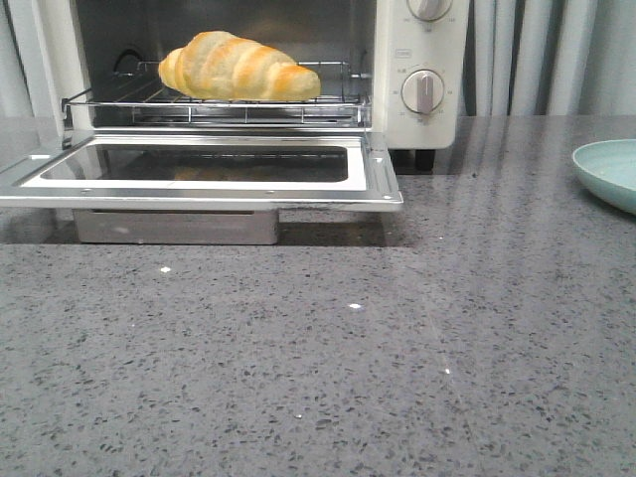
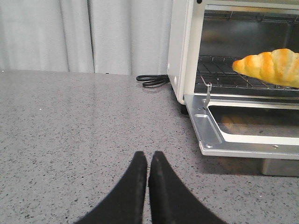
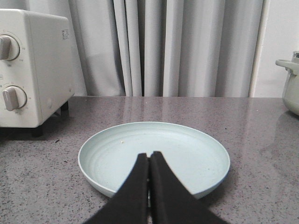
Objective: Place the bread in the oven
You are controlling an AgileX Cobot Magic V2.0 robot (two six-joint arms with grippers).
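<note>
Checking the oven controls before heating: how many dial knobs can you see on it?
2, stacked on the oven's right panel: upper knob cut by the frame edge, lower knob beneath. No more are hidden above.

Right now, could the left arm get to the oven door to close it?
Probably yes. The left gripper is shut, empty, over bare counter. Nothing lies between it and the toaster oven's lowered door. The croissant sits wholly on the wire rack, clear of the door's swing.

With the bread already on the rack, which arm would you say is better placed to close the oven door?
Left, probably. Its tool points toward the lowered door of the oven, close by, while the right tool sits over the plate, off to the oven's side.
</note>
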